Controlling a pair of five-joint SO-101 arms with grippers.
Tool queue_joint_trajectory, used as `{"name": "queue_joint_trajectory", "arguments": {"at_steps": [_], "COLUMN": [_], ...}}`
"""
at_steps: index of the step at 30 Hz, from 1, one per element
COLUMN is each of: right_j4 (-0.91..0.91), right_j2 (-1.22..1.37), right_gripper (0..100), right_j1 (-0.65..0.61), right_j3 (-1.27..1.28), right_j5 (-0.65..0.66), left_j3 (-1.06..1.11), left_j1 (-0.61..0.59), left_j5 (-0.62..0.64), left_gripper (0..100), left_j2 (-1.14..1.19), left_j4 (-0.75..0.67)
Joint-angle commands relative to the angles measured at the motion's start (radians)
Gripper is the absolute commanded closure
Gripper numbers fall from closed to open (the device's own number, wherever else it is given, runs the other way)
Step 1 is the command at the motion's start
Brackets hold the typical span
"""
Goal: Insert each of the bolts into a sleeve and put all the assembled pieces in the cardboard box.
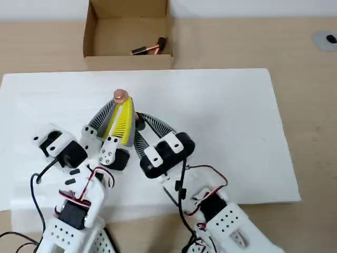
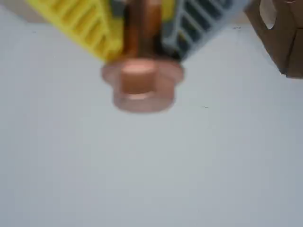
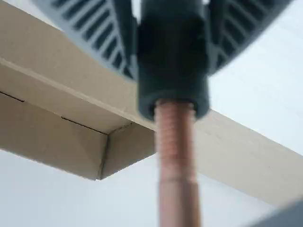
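The left gripper (image 1: 121,104) clamps the copper bolt (image 1: 120,96) over the white mat (image 1: 221,132), with its long axis running 5-to-11 o'clock and its head toward the cardboard box (image 1: 129,62). The right gripper (image 1: 138,120) is closed on the dark sleeve (image 3: 173,71), which sits on the bolt's threaded end. At 12 o'clock, two assembled pieces lie in the box.

Copper bolt (image 2: 142,85); dark grey sleeve (image 3: 173,97). Left gripper (image 2: 142,49) has one yellow and one grey ribbed finger; right gripper (image 3: 171,61) grey, ribbed. Brown box (image 1: 128,62), white sheet (image 1: 226,137), tan table (image 1: 310,105).

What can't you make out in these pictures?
Right wrist view: the bolt runs off the bottom edge; the sleeve hides how deep it sits.
High view: the left gripper covers most of the bolt; the front wall of the box hides its near floor.
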Motion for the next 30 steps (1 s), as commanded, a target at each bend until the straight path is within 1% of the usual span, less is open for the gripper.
{"name": "queue_joint_trajectory", "arguments": {"at_steps": [1, 5, 8, 11, 16, 17, 19, 21, 23, 27, 30], "right_j4": [-0.005, -0.005, -0.005, -0.005, -0.005, -0.005, -0.005, -0.005, -0.005, -0.005, -0.003], "right_j2": [-0.027, -0.027, -0.027, -0.027, -0.027, -0.027, -0.027, -0.027, -0.027, -0.021, -0.019], "right_gripper": [98.9, 98.9, 98.9, 98.9, 98.9, 98.9, 98.9, 98.9, 98.9, 98.9, 98.9], "right_j1": [-0.013, -0.013, -0.013, -0.013, -0.013, -0.013, -0.013, -0.013, -0.013, -0.012, -0.012], "right_j3": [0.001, 0.001, 0.001, 0.001, 0.001, 0.001, 0.001, 0.001, 0.001, 0.001, 0.001], "right_j5": [0.003, 0.003, 0.003, 0.003, 0.003, 0.003, 0.003, 0.003, 0.003, 0.003, 0.005], "left_j3": [0.009, 0.011, 0.003, 0.003, 0.002, 0.002, 0.009, 0.005, -0.009, -0.083, -0.14], "left_j1": [0.021, 0.051, 0.124, 0.164, 0.155, 0.144, 0.126, 0.101, 0.091, 0.086, 0.087], "left_j5": [-0.005, -0.012, -0.091, -0.117, -0.118, -0.118, -0.118, -0.115, -0.114, -0.11, -0.077], "left_gripper": [99, 99, 99, 99, 99, 97, 90, 84, 80, 77, 74], "left_j2": [-0.005, -0.004, -0.004, -0.005, -0.005, -0.005, -0.005, -0.005, -0.005, -0.005, -0.005], "left_j4": [0.011, 0.041, 0.16, 0.239, 0.253, 0.253, 0.255, 0.29, 0.358, 0.516, 0.623]}}
